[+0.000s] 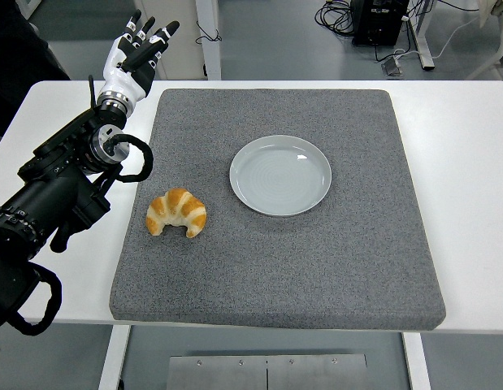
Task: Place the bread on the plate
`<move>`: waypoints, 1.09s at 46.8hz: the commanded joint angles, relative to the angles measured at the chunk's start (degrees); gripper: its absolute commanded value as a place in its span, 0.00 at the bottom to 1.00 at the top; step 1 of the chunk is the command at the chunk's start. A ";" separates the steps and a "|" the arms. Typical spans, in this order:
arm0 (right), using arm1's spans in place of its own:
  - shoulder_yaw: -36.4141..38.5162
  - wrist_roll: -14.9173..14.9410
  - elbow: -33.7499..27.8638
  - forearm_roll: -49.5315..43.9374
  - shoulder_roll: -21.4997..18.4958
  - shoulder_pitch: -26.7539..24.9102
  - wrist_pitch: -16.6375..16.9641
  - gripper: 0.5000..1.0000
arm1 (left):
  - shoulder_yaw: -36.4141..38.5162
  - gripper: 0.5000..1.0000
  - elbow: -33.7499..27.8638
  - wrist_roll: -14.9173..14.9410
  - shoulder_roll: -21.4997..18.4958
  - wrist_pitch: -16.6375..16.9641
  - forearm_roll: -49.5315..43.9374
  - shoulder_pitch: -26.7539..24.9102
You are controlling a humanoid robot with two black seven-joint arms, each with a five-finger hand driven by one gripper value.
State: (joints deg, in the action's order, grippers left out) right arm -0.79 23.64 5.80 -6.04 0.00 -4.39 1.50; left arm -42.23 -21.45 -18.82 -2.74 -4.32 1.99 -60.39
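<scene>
A golden croissant (178, 213) lies on the left part of the grey mat (316, 260), curved ends pointing toward the near edge. To its right, near the mat's middle, sits a pale round plate (281, 175) with nothing on it. My left hand (137, 55) is raised over the table's far left corner, well beyond the croissant, with its fingers stretched out straight and holding nothing. The black left arm (56, 195) runs from the left edge up to it. My right arm does not show.
The mat covers most of the white table (462, 146). A person's dark clothing (23, 49) shows at the top left, behind the hand. Cables and table legs lie on the floor past the far edge.
</scene>
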 commanded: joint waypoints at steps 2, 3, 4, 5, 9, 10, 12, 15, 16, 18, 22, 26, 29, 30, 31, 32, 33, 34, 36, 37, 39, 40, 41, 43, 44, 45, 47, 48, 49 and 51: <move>0.00 0.00 0.00 0.06 0.00 0.00 0.00 1.00 | 0.48 0.94 -0.17 -0.25 -0.86 0.11 0.47 0.45; 0.00 0.00 0.00 -0.03 0.00 0.00 -0.09 1.00 | 1.01 0.94 -0.17 -0.25 -1.03 0.11 0.65 0.37; 0.00 0.00 0.00 -0.03 0.00 0.00 0.00 1.00 | 1.53 0.94 -0.26 -0.25 -1.04 0.11 0.65 0.28; 0.00 0.00 0.00 -0.03 0.00 0.00 -0.09 1.00 | 2.15 0.94 -0.26 -0.25 -1.30 0.11 0.56 0.10; 0.00 0.00 0.00 0.06 0.00 0.00 0.00 1.00 | 3.56 0.94 -2.01 -0.25 -3.67 0.11 0.39 0.01; 0.00 0.00 0.00 -0.03 0.00 0.00 0.00 1.00 | 3.56 0.94 -2.71 -0.25 -4.28 0.11 0.30 0.10; 0.00 0.00 0.00 0.06 0.00 0.00 0.00 1.00 | 3.56 0.94 -4.03 -0.25 -5.25 0.11 0.30 0.28; 0.00 0.00 0.00 0.06 0.00 0.00 0.00 1.00 | 3.47 0.94 -5.18 -0.34 -5.78 0.02 0.30 0.28; 0.00 0.00 0.00 0.06 0.00 0.00 0.00 1.00 | 3.47 0.95 -5.27 -0.34 -5.78 -0.07 0.30 0.28; 0.00 0.00 0.00 -0.03 0.00 0.00 0.00 1.00 | 3.56 0.95 -5.53 -0.43 -5.87 -0.24 0.30 0.19; 0.00 0.00 0.09 -0.03 0.00 0.00 -0.09 1.00 | 3.65 0.96 -6.14 -0.87 -6.04 -0.77 0.56 0.36; 0.00 0.00 0.00 0.06 0.00 0.00 0.00 1.00 | 4.35 0.95 -7.90 -0.78 -6.13 -1.21 0.65 0.63; 0.00 0.00 0.00 -0.03 0.00 0.00 0.00 1.00 | 8.20 0.93 -9.92 -0.78 -7.01 -1.21 1.70 0.19; 0.00 0.00 0.00 -0.03 0.00 0.00 0.00 1.00 | 9.78 0.92 -10.45 -0.78 -7.53 -0.95 1.97 -0.07; 0.00 0.00 0.00 -0.03 0.00 0.00 0.00 1.00 | 11.11 0.91 -10.89 -0.87 -8.06 -0.77 1.97 -0.25; 0.00 0.00 0.00 -0.03 0.00 0.00 0.00 1.00 | 11.99 0.91 -11.33 -0.87 -8.76 -0.69 1.97 -0.42; 0.00 0.00 0.00 0.06 0.00 0.00 -0.09 1.00 | 12.78 0.91 -11.68 -0.78 -9.29 -0.68 1.97 -0.43; 0.00 0.00 0.00 -0.03 0.00 0.00 0.00 1.00 | 13.31 0.91 -12.03 -0.78 -9.73 -0.60 1.97 -0.60; 0.00 0.00 0.00 0.06 0.00 0.00 -0.09 1.00 | 14.02 0.91 -13.08 -0.78 -10.26 -0.33 2.06 -0.95; 0.00 0.00 0.00 -0.03 0.00 0.00 0.00 1.00 | 14.02 0.91 -13.61 -0.70 -10.35 -0.25 2.14 -0.95; 0.00 0.00 0.00 0.06 0.00 0.00 0.00 1.00 | 14.19 0.91 -14.58 -0.52 -10.44 -0.16 2.50 -0.78; 0.00 0.00 0.00 0.06 0.00 0.00 0.00 1.00 | 14.54 0.91 -15.19 -0.43 -10.53 -0.16 3.02 -0.78; 0.00 0.00 0.00 0.06 0.00 0.00 0.00 1.00 | 14.89 0.91 -15.72 -0.43 -10.61 -0.16 3.81 -0.86; 0.00 0.00 0.00 -0.03 0.00 0.00 -0.09 1.00 | 16.03 0.91 -16.78 -0.52 -11.14 0.02 6.00 -1.04; 0.00 0.00 0.00 -0.03 0.00 0.00 0.00 1.00 | 16.56 0.90 -17.13 -0.61 -11.67 0.19 7.32 -1.13; 0.00 0.00 0.00 -0.03 0.00 0.00 0.00 1.00 | 16.83 0.88 -17.57 -0.69 -12.19 0.28 8.72 -1.30; 0.00 0.00 0.00 -0.03 0.00 0.00 0.00 1.00 | 17.01 0.88 -18.62 -0.78 -13.25 0.46 10.75 -1.57; 0.00 0.00 0.00 -0.03 0.00 0.00 0.00 1.00 | 17.01 0.88 -19.15 -0.78 -13.77 0.54 11.28 -1.66; 0.00 0.00 0.00 0.06 0.00 0.00 0.00 1.00 | 17.01 0.88 -19.76 -0.78 -14.04 0.63 11.55 -1.66; 0.00 0.00 0.00 -0.03 0.00 0.00 0.00 1.00 | 17.09 0.88 -20.73 -0.78 -14.92 0.81 12.08 -1.66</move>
State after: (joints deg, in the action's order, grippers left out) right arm -0.79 23.64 5.80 -6.04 0.00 -4.39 1.48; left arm -25.27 -40.77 -19.57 -16.53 -3.75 13.13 -62.00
